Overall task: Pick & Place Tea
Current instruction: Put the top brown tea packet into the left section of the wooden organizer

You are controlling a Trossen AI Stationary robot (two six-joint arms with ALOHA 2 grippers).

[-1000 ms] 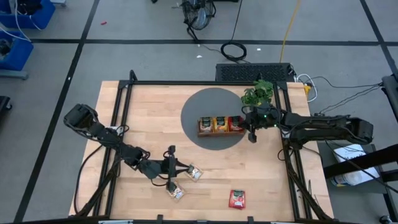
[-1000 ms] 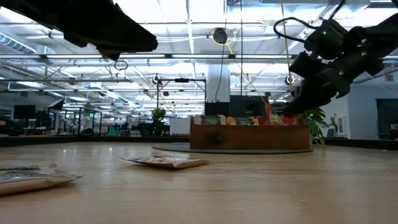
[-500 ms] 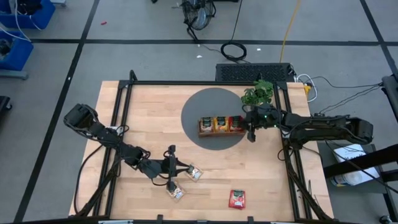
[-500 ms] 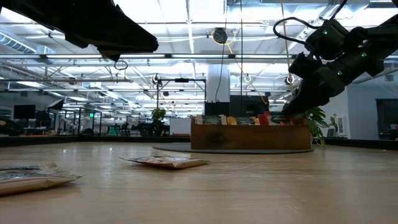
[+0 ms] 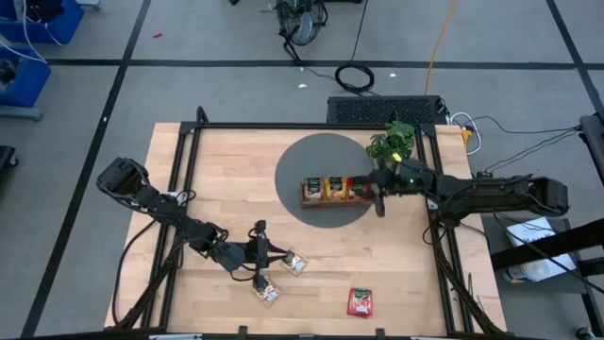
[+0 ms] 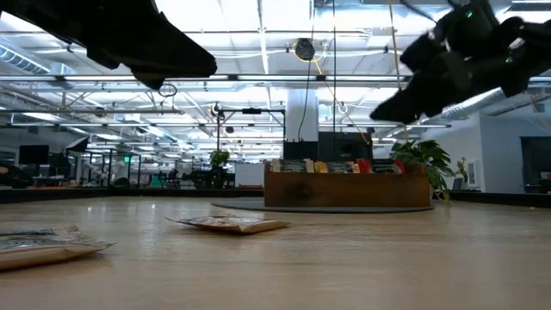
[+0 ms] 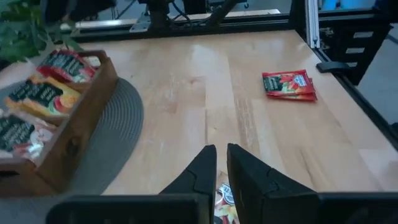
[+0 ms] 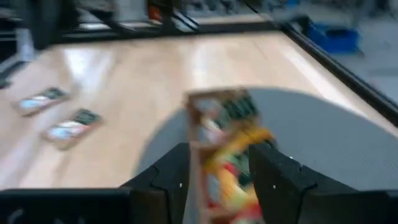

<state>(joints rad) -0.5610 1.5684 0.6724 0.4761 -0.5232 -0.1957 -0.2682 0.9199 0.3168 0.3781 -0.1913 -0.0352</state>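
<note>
**Right gripper above tray, fingers apart; left gripper raised near loose sachets**

High view: brown wooden three-compartment tray (image 5: 336,191) sits on the dark grey round mat (image 5: 316,165) at centre of the light wooden counter (image 5: 226,179). Compartments hold green, orange-yellow and red tea sachets. Right gripper (image 5: 379,201) is at the tray's 3 o'clock end, beside the green leafy plant (image 5: 392,140). Left gripper (image 5: 261,257) is at 7 o'clock from the mat.

Two beige sachets with dark print (image 5: 294,263) lie just beside the left gripper. Two red flat square sachets lie stacked at 5 o'clock, well apart.

Right wrist view: right gripper fingers (image 8: 283,176) spread, nothing between them, tray directly beyond; the high view cannot show this.

Left wrist view: left gripper fingers (image 7: 245,174) nearly together, slim gap; whether anything is held I cannot tell.

Low view alone shows the right gripper (image 6: 383,110) raised clear above the tray rim.
</note>
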